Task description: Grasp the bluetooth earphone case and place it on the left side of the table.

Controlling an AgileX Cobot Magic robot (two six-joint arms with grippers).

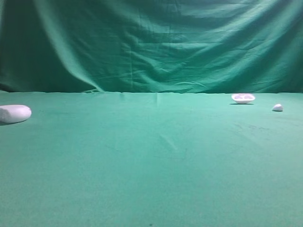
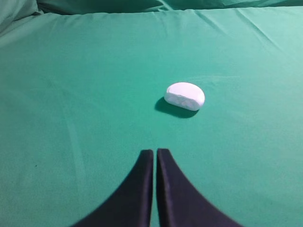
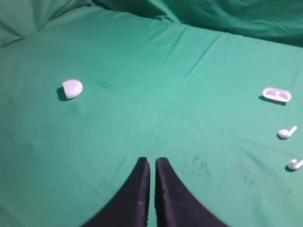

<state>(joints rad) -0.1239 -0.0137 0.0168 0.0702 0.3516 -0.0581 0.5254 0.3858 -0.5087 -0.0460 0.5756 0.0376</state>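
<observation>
In the left wrist view the left end effector (image 2: 155,153) shows at the bottom edge with its two dark fingers pressed together and nothing between them, hanging over bare green cloth of the table (image 2: 71,118). Ahead of it and slightly to its right, apart from the fingertips and touching nothing but the cloth, lies the bluetooth earphone case (image 2: 184,96), a smooth white pebble resting flat with its shadow falling toward the camera. The right end effector (image 3: 152,163) in the right wrist view is likewise closed, its tips meeting and holding nothing; the case (image 3: 72,88) sits well away from it, farther on and off to its left. On its right side lie two loose earbuds (image 3: 287,133), one nearer than the other, and beyond them a shallow white dish-like piece (image 3: 277,94), which may be an open half of a case, though the view is too soft to be sure. From the high view the case (image 1: 14,113) rests at the far left edge of the table, with the dish-like piece (image 1: 243,98) and a tiny white rounded bit (image 1: 277,108) far across on the right, before the draped green backdrop (image 1: 151,42)
</observation>
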